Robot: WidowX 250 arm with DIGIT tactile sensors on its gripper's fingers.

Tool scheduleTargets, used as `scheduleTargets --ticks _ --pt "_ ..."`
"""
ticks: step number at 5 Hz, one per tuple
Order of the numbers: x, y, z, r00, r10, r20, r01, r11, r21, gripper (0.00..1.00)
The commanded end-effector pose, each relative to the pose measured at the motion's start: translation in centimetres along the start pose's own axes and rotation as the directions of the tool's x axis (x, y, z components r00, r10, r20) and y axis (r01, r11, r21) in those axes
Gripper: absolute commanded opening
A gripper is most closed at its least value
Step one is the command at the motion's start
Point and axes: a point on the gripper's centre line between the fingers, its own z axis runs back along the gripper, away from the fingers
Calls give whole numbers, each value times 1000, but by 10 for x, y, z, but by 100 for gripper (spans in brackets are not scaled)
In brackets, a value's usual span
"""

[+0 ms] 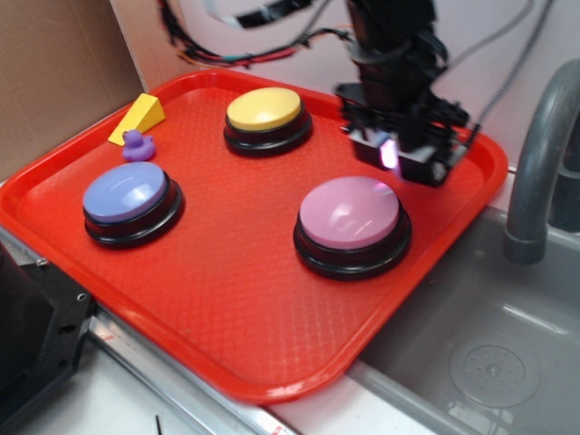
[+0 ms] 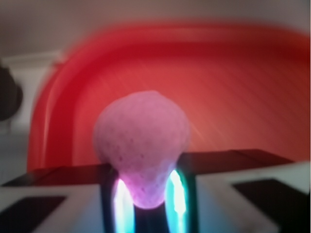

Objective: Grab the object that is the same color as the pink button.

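The small pink toy strawberry (image 2: 141, 148) sits pinched between the gripper (image 2: 148, 194) fingers, its lower end wedged between two glowing pads (wrist view is blurred). In the exterior view the gripper (image 1: 399, 149) hangs over the red tray (image 1: 227, 299), just behind the pink button (image 1: 352, 216); yellow button (image 1: 265, 109) sits to its left
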Motion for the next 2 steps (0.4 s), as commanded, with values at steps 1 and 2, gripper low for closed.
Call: scheduleTargets --ticks 1,2 --pt "-29 40 98 970 241 -37 -243 966 -85 0" --pt "-45 59 114 952 267 -151 -280 958 -70 0"
